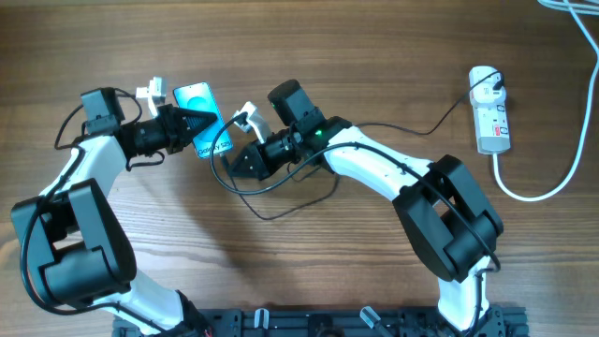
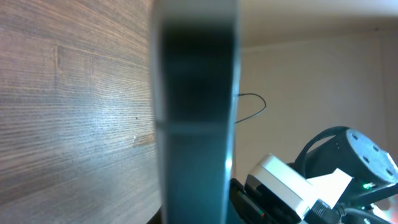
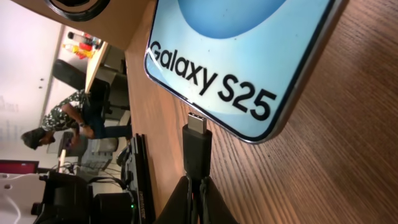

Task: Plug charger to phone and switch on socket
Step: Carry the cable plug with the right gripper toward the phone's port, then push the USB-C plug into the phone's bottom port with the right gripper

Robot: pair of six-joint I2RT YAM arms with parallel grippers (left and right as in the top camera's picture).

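Note:
The phone (image 1: 197, 114), with its teal screen, is held tilted off the table by my left gripper (image 1: 191, 123), which is shut on it. In the left wrist view the phone (image 2: 196, 112) is a blurred dark teal bar seen edge-on. My right gripper (image 1: 231, 155) is shut on the charger's small plug tip (image 3: 196, 146). The tip's metal end is just short of the phone's (image 3: 249, 43) lower edge, not in the port. The black charger cable (image 1: 271, 201) loops on the table and runs to the white socket (image 1: 489, 112) at the far right.
The socket's thick white cord (image 1: 543, 192) curves to the table's right edge. A black rail (image 1: 328, 323) runs along the front edge. My right arm's wrist (image 2: 292, 186) shows close beside the phone in the left wrist view.

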